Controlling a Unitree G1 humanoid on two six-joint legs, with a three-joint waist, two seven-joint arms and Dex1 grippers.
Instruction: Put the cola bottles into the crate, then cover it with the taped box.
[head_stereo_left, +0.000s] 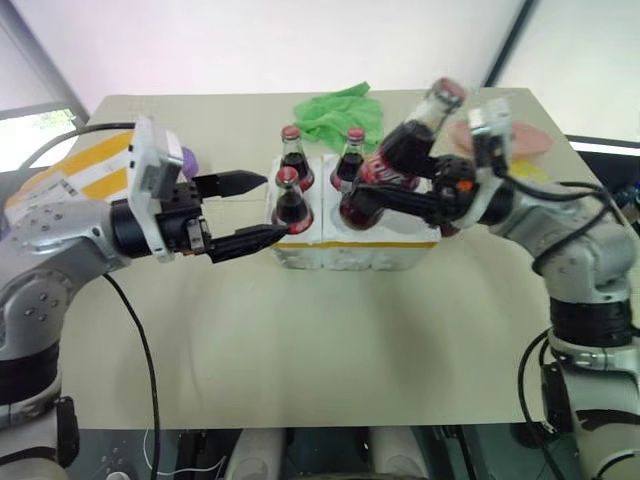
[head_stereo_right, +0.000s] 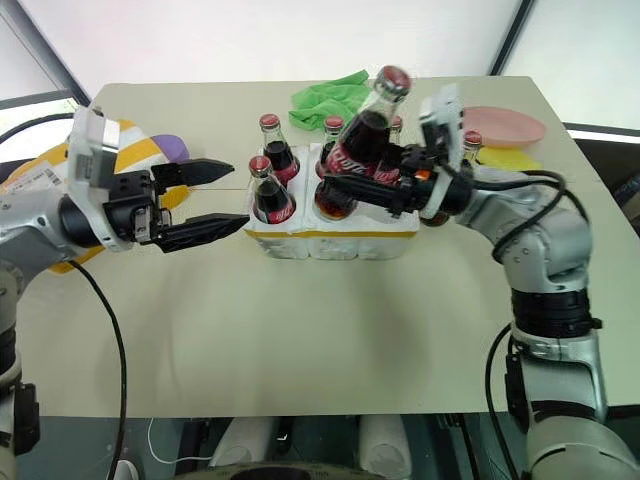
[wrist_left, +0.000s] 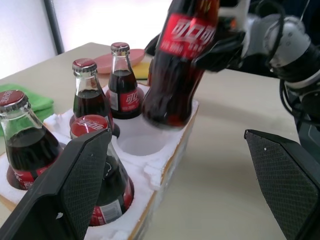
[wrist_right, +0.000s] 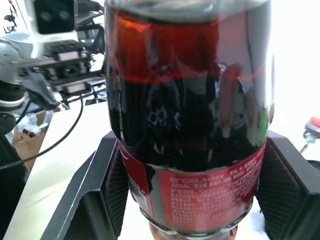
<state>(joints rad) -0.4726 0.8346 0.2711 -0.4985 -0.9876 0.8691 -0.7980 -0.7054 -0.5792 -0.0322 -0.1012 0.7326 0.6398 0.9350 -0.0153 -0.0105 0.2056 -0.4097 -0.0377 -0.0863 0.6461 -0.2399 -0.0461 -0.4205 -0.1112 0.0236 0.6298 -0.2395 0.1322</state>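
Table (head_stereo_right: 330, 340): a pale table top carries the whole scene, its near part bare.
Left gripper (head_stereo_right: 215, 200): hovers level just left of the crate, its two black fingers spread wide with nothing between them.
Crate (head_stereo_right: 330, 243): the low white foam block with a yellow band sits mid-table, between the two arms.
Seated cola bottles: one red-capped bottle (head_stereo_right: 268, 192) stands upright in the near-left hole; others stand upright in the back holes, among them one at the back left (head_stereo_right: 277, 150). At least one round hole (wrist_left: 137, 141) in the near row lies open.
Right gripper (head_stereo_right: 385, 185): reaches in from the right, fingers clamped on the labelled body of a cola bottle.
Held cola bottle (head_stereo_right: 362, 145): tilted, cap leaning up and to the right, its base over the middle of the crate's near row.
Taped box (head_stereo_right: 130, 145): white foam with yellow bands, behind the left arm at the table's left edge.
Green cloth (head_stereo_right: 330, 95): crumpled beyond the crate.
Pink plate (head_stereo_right: 505, 127): at the far right.
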